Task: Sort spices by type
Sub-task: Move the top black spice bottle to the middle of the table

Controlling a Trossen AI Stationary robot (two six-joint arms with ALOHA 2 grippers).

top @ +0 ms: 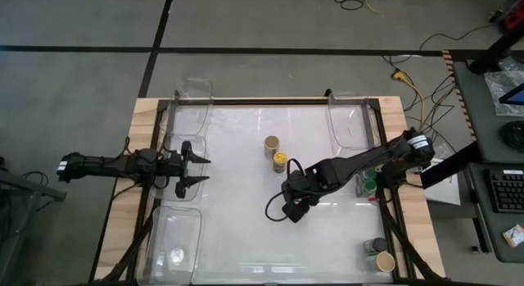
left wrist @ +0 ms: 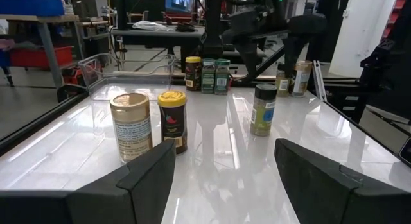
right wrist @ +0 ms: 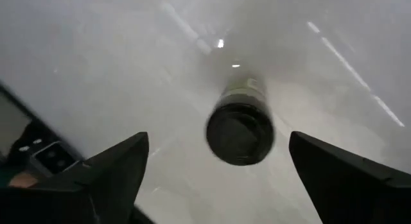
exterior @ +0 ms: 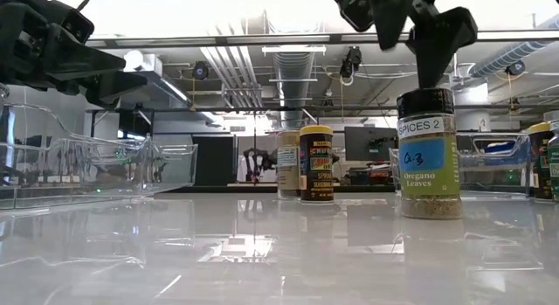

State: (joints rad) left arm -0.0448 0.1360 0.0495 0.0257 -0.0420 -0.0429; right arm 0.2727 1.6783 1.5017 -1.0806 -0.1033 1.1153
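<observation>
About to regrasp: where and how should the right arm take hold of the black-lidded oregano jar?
Grip the oregano jar across its black lid from straight above. It stands upright and alone on the table, so nothing crowds the round lid. The right gripper already hangs over it with jaws open wider than the lid.

Clear plastic bins point(top: 182, 237) at white tabletop point(top: 246, 229) corners; keyboard point(top: 506, 190) on side desk

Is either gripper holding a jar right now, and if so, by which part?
Nothing is held. The right gripper hangs open above the black-lidded oregano jar, which stands alone on the table. The left gripper waits open and empty at the left side.
</observation>
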